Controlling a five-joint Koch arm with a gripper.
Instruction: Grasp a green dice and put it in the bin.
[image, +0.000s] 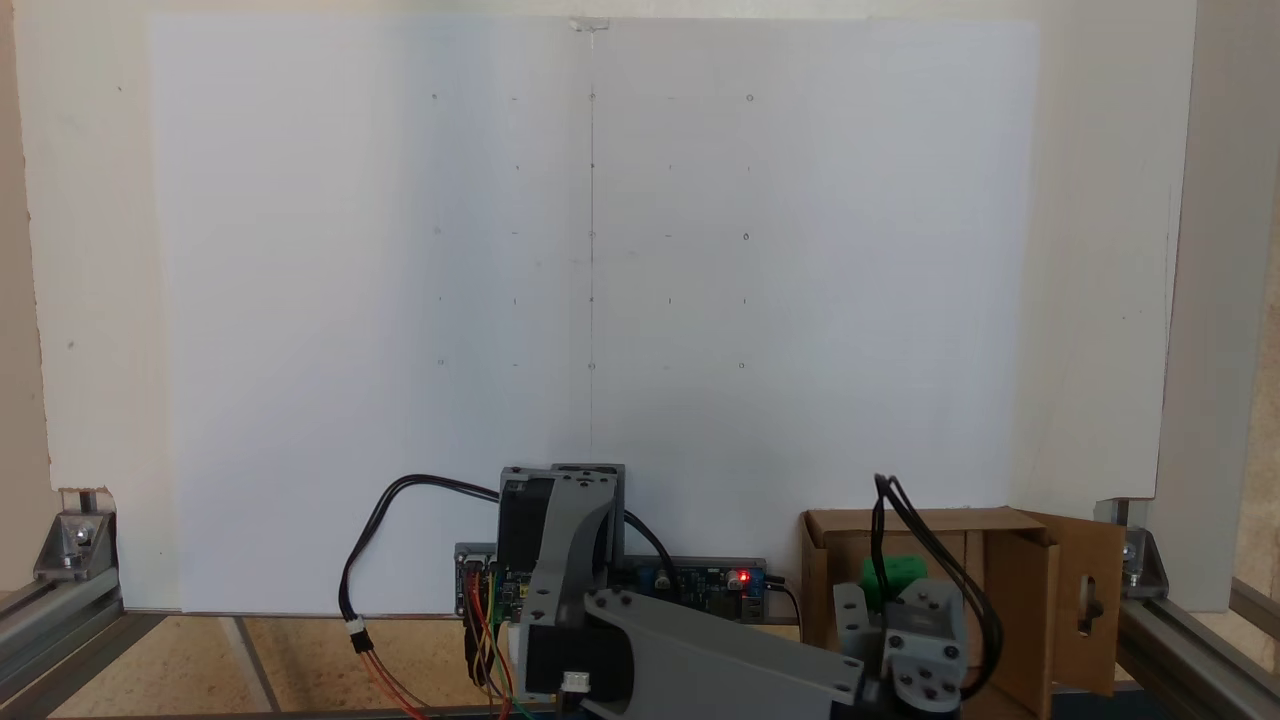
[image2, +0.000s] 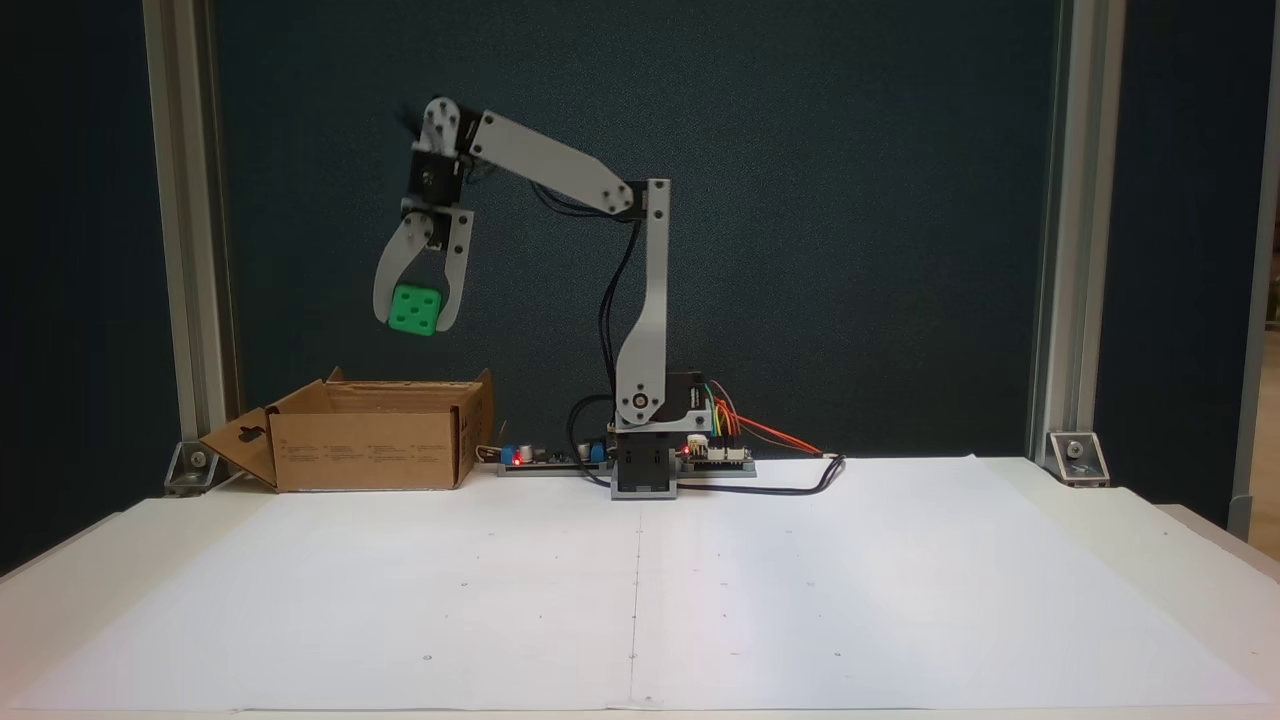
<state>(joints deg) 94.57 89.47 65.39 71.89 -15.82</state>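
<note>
The green dice (image2: 414, 309) hangs in the air, pinched between the two grey fingers of my gripper (image2: 414, 322), which points straight down. It is well above the open top of the bin (image2: 370, 450), a brown cardboard box standing at the left of the table. In the view from above, the green dice (image: 893, 578) shows partly behind the wrist, inside the outline of the bin (image: 1020, 590). A flap with a keyhole cutout (image: 1087, 605) sticks out from the bin's side. From above, the fingertips are hidden by the wrist.
The arm's base (image2: 645, 465) and its circuit boards (image2: 715, 458) sit at the back edge of the white sheet (image2: 640, 590), with cables trailing to the right. Aluminium frame posts (image2: 185, 250) stand at both back corners.
</note>
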